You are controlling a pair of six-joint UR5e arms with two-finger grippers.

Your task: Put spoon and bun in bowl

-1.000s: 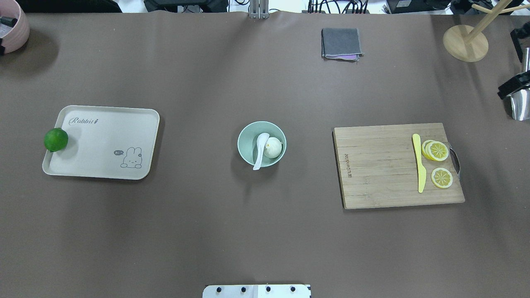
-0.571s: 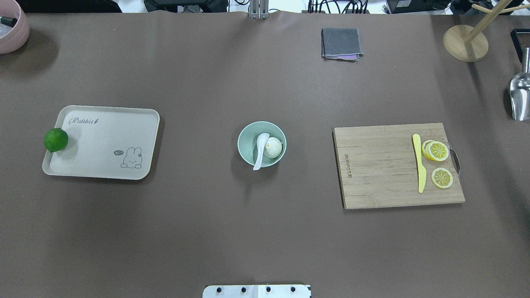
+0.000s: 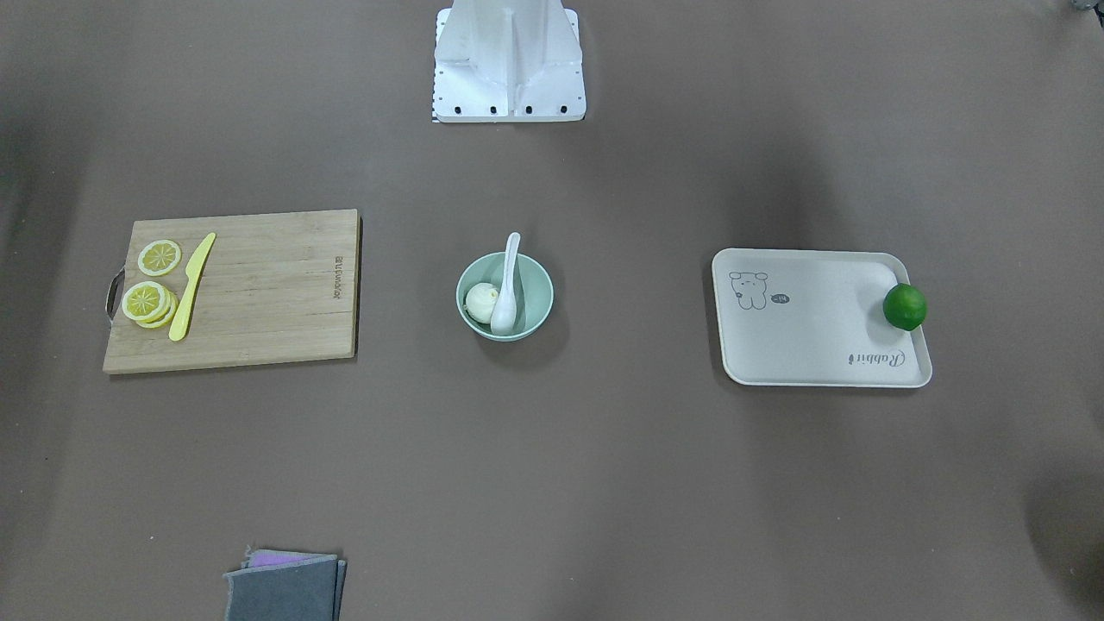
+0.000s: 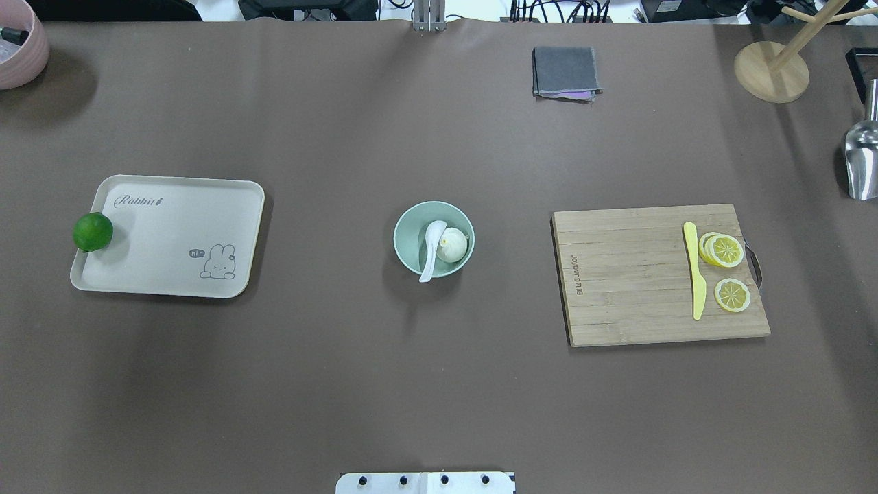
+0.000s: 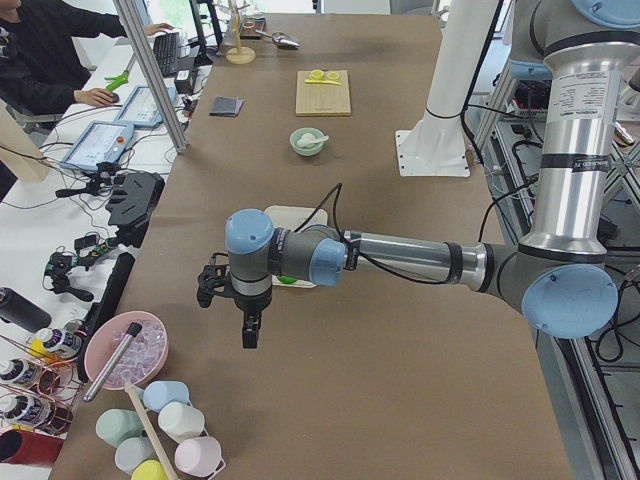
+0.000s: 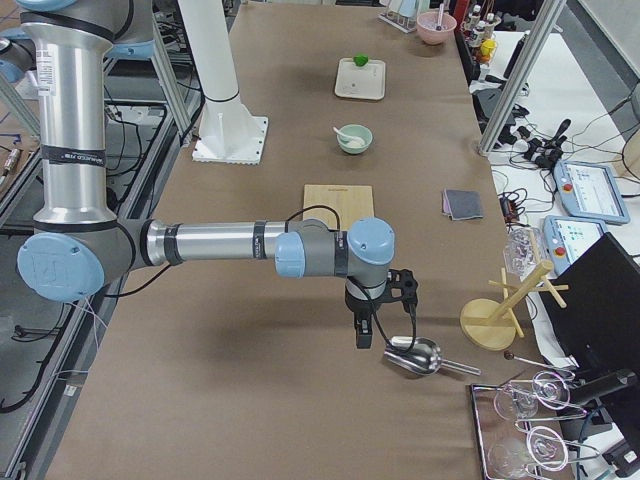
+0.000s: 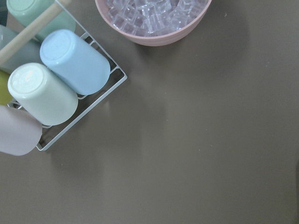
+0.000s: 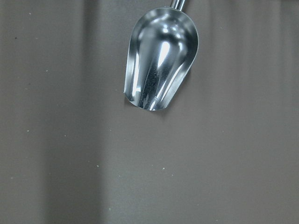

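The mint-green bowl (image 4: 400, 230) stands at the table's middle. The white spoon (image 4: 432, 243) lies in it with its handle over the near rim, and the white bun (image 4: 453, 245) sits beside the spoon inside the bowl. The front-facing view shows the same bowl (image 3: 536, 289), spoon (image 3: 507, 289) and bun (image 3: 481, 302). My left gripper (image 5: 249, 336) hangs far out at the table's left end; my right gripper (image 6: 364, 336) hangs at the right end. Both show only in the side views, so I cannot tell whether they are open or shut.
A beige tray (image 4: 171, 213) with a green lime (image 4: 92, 232) is left of the bowl. A cutting board (image 4: 631, 274) with a yellow knife (image 4: 696, 271) and lemon slices (image 4: 726, 250) is right. A metal scoop (image 8: 161, 58), pink ice bowl (image 7: 154, 18), cups (image 7: 70, 65), grey cloth (image 4: 564, 72).
Both grippers, seen at the left and right edges of the overhead view a second ago, have moved out of that view. The bowl, spoon and bun have not moved.
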